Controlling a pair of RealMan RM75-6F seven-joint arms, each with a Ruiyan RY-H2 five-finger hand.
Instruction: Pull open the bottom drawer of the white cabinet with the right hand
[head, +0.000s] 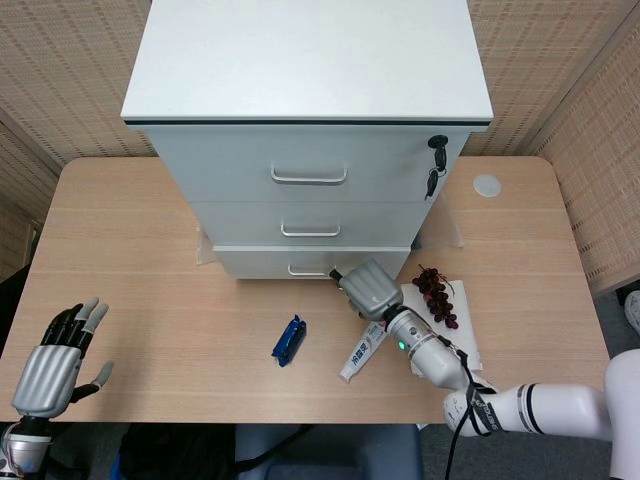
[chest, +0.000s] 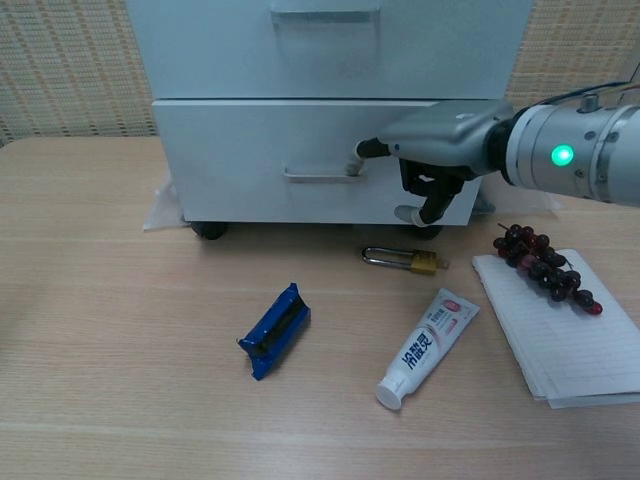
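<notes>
The white cabinet (head: 310, 60) stands at the back of the table, and its bottom drawer (chest: 230, 150) sits slightly forward of the drawer above. My right hand (chest: 440, 145) is at the right end of the drawer's handle (chest: 315, 176), with one finger hooked on it and the others curled below. In the head view the right hand (head: 368, 288) lies against the drawer front (head: 260, 263). My left hand (head: 50, 370) hangs open off the table's near left corner, holding nothing.
A brass padlock (chest: 408, 259) lies just in front of the drawer under my right hand. A toothpaste tube (chest: 425, 347), a blue-wrapped snack (chest: 274, 329), grapes (chest: 545, 268) and a notepad (chest: 570, 340) lie nearby. Keys (head: 436, 160) hang from the top drawer's lock.
</notes>
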